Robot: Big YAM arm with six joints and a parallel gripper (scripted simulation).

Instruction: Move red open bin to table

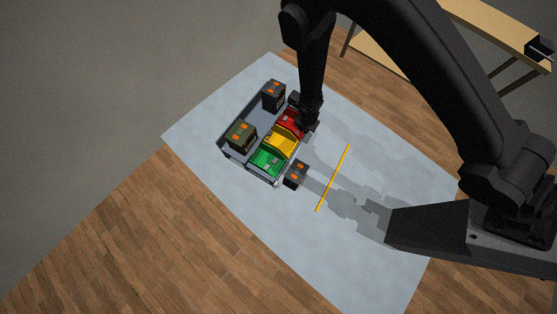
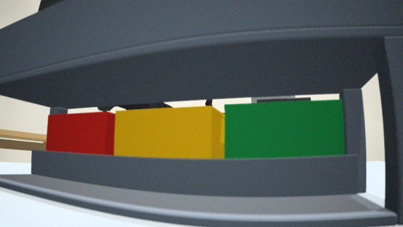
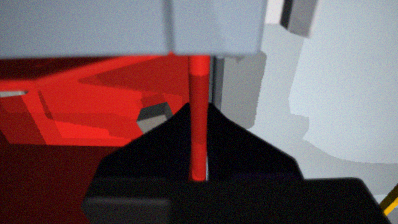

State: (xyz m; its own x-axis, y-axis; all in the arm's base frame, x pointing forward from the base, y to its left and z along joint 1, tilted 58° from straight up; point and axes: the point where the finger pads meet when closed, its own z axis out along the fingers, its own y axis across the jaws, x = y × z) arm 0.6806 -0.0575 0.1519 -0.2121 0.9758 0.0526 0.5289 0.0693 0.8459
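The red open bin (image 1: 289,122) sits on the grey shelf (image 1: 260,132) at the far end of a row, next to the yellow bin (image 1: 281,141) and the green bin (image 1: 268,160). In the exterior view the red bin (image 2: 80,132) stands upright behind the shelf's front lip. My gripper (image 1: 307,121) reaches down at the bin's outer edge. In the wrist view the gripper (image 3: 199,145) is shut on the red bin's side wall (image 3: 199,115). A small grey part (image 3: 152,117) lies inside the bin.
Two dark boxes with orange marks (image 1: 273,95) (image 1: 241,136) stand on the shelf's top. A third such box (image 1: 296,174) stands on the grey mat beside the green bin. A thin yellow rod (image 1: 332,177) lies on the mat. The arm's base (image 1: 506,218) is at the right.
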